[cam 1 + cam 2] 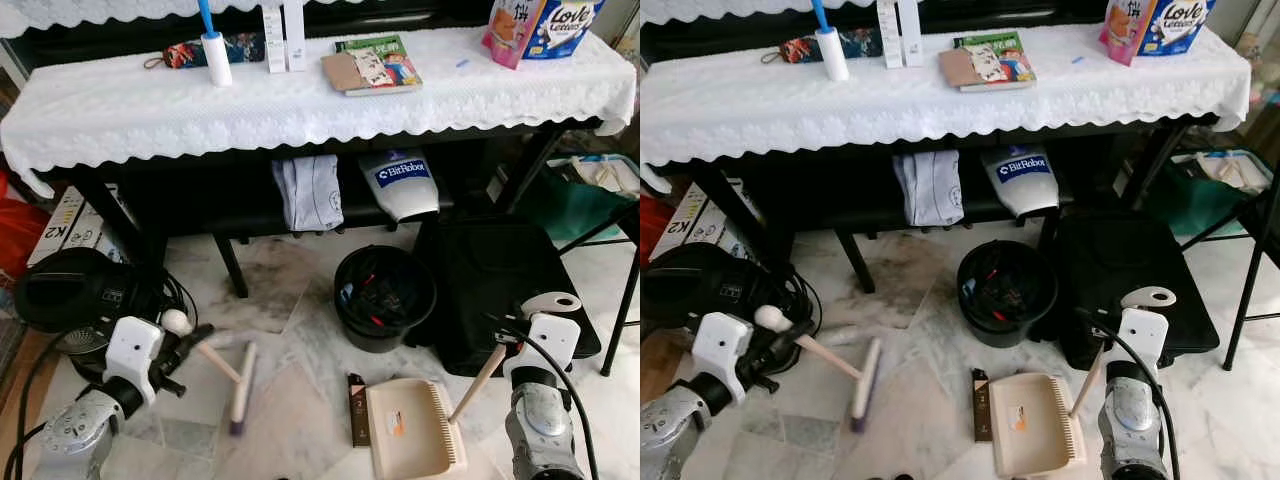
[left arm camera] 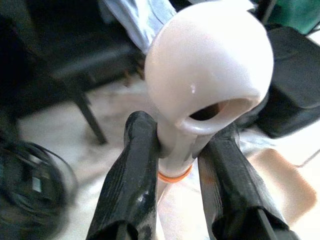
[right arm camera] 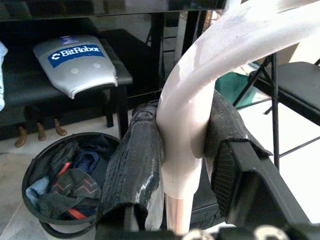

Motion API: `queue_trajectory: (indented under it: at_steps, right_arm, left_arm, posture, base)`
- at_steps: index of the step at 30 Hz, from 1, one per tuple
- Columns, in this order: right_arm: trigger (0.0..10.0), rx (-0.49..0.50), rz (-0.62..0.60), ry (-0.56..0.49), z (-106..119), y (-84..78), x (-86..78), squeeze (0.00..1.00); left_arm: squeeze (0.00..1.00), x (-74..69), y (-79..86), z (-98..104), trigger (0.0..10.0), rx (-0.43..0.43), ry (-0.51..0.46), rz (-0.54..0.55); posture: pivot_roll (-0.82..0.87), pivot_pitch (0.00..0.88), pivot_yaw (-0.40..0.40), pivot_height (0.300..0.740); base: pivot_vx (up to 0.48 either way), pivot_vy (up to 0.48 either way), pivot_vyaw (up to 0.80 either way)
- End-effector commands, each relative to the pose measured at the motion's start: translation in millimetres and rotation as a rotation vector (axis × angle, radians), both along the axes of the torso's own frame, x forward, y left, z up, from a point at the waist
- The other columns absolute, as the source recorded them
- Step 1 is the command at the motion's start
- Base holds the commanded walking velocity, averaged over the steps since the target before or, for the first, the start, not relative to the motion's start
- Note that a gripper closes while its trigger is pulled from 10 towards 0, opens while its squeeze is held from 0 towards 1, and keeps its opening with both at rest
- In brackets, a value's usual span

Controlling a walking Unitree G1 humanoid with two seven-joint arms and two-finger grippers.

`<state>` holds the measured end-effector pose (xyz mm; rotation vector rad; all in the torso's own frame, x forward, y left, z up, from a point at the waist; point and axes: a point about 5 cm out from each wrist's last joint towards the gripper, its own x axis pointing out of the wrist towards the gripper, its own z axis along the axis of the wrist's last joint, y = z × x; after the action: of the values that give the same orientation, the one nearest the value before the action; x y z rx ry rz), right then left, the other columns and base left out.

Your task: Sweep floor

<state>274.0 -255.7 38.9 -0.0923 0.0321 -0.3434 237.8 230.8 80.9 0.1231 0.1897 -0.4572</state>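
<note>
left gripper clamped on brush handle at 8 o'clock, right gripper clamped on dustpan handle at 4 o'clock, black bin at centre

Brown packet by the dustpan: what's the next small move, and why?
Probably draw the brush held in the left gripper across the floor toward the brown packet, nudging it onto the dustpan. The right gripper already holds the dustpan's handle, the pan rests flat on the tiles, and the packet lies just beside its edge.
</note>
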Motion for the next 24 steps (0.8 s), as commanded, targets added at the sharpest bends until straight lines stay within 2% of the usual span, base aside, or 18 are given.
queue_trajectory:
  at_steps: [1,4,10,13,16,18,20,24]
  right_arm:
    - [10.0,0.008,-0.003,0.031,-6.6,-0.3,-4.4,0.00]
    - [10.0,0.009,-0.004,0.029,-6.1,0.2,-3.7,0.00]
    - [10.0,0.010,-0.005,0.031,-6.9,0.0,-4.9,0.00]
    - [10.0,0.010,-0.004,0.033,-7.3,-0.1,-5.0,0.00]
    - [10.0,0.010,-0.004,0.032,-7.1,0.1,-4.9,0.00]
    - [10.0,0.010,-0.004,0.032,-7.1,0.2,-4.9,0.00]
    - [10.0,0.010,-0.005,0.031,-6.7,0.1,-4.4,0.00]
    - [10.0,0.011,-0.003,0.031,-6.7,0.8,-3.9,0.00]
  left_arm:
    - [0.00,-7.0,-2.9,-10.7,10.0,-0.029,0.100,-0.064]
    - [0.00,-6.7,-2.3,-10.7,10.0,-0.018,0.112,-0.088]
    - [0.00,-8.4,-5.6,-10.5,10.0,-0.074,0.177,-0.108]
    - [0.00,-8.4,-11.0,-11.1,10.0,-0.173,0.218,-0.084]
    - [0.00,-8.8,-14.9,-12.6,10.0,-0.241,0.240,-0.069]
    - [0.00,-8.8,-15.3,-12.8,10.0,-0.257,0.245,-0.062]
    - [0.00,-6.1,-17.4,-11.7,10.0,-0.335,0.257,-0.030]
    - [0.00,-3.3,-24.8,-10.1,10.0,-0.391,0.261,-0.023]
  posture:
    - [-0.12,0.119,0.075,0.740]
    - [-0.12,0.119,0.075,0.740]
    - [-0.12,0.123,0.074,0.740]
    - [-0.11,0.128,0.072,0.740]
    - [-0.11,0.128,0.072,0.740]
    - [-0.11,0.129,0.071,0.740]
    - [-0.11,0.129,0.071,0.740]
    - [-0.11,0.129,0.072,0.740]
  base:
    - [0.000,0.000,0.00]
    - [0.000,0.000,0.00]
    - [0.000,0.000,0.00]
    - [0.000,0.000,0.00]
    - [0.000,0.000,0.00]
    - [0.000,0.000,0.00]
    - [0.000,0.000,0.00]
    - [0.000,0.000,0.00]
